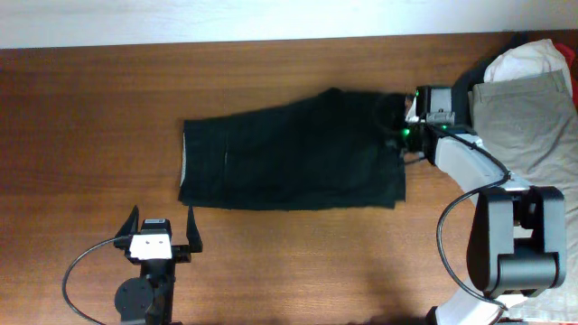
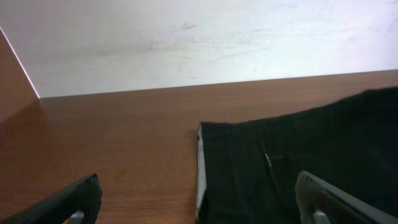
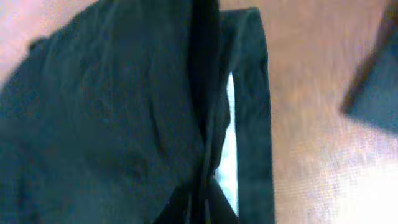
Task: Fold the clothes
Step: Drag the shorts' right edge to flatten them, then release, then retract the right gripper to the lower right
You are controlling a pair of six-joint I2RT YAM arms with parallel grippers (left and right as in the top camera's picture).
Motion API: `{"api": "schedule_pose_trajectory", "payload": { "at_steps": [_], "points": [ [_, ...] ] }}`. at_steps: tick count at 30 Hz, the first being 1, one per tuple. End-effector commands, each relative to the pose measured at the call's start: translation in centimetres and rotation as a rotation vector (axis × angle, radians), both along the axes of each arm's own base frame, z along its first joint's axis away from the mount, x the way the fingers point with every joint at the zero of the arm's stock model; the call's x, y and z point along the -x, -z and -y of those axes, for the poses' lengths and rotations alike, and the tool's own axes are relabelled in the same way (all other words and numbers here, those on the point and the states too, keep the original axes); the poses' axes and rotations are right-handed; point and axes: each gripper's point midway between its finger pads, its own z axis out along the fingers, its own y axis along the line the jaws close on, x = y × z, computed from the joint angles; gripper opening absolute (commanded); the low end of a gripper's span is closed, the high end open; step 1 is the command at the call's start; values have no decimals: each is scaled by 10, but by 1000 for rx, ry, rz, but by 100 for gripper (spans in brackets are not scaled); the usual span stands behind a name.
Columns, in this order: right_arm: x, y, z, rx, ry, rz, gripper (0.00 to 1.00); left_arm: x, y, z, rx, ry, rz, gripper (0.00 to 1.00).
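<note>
The table (image 1: 90, 108) carries the black shorts (image 1: 289, 153) flat at its middle, long axis running left to right, with the pale waistband edge (image 1: 183, 162) at the left end. My right claw (image 1: 400, 126) pinches a fold at their right end. My left claw (image 1: 163, 217) gapes wide near their left front corner, not touching.

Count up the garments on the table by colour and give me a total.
black shorts: 1
beige shorts: 1
white garment: 1
dark grey garment, mostly hidden: 1
red garment, a sliver at the edge: 1
Total: 5
</note>
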Motion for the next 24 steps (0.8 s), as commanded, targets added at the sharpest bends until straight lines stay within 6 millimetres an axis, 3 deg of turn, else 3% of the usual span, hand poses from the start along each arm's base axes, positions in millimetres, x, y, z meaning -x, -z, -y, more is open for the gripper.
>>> {"api": "schedule_pose_trajectory", "payload": {
  "at_steps": [1, 2, 3, 6, 7, 9, 13, 15, 16, 18, 20, 22, 24],
  "points": [
    [-27, -34, 0, -5, 27, 99, 4, 0, 2, 0, -5, 2, -3, 99],
    [-27, -34, -1, -5, 27, 98, 54, 0, 2, 0, -5, 2, -3, 99],
    [-23, -32, -1, -5, 26, 81, 62, 0, 2, 0, -5, 2, -3, 99],
    [-15, -25, 0, -1, 29, 36, 62, 0, 2, 0, -5, 2, -3, 99],
    [-13, -23, 0, -1, 29, 25, 90, 0, 2, 0, -5, 2, -3, 99],
    [-9, -37, 1, -1, 31, 31, 99, 0, 2, 0, -5, 2, -3, 99],
    [11, -104, 35, 21, 112, 42, 99, 0, 2, 0, -5, 2, -3, 99],
    [38, -143, 55, 20, 164, 67, 99, 0, 2, 0, -5, 2, -3, 99],
    [65, -171, 62, 23, 188, 88, 99, 0, 2, 0, -5, 2, -3, 99],
    [108, -193, 61, 30, 197, 73, 99, 0, 2, 0, -5, 2, -3, 99],
    [150, -192, 53, 26, 188, 21, 99, 0, 2, 0, -5, 2, -3, 99],
    [194, -170, 45, 29, 164, -33, 98, 0, 2, 0, -5, 2, -3, 99],
    [219, -164, 23, -26, 61, 32, 99, 0, 3, -4, -8, -24, -6, 99]
  ]
}}
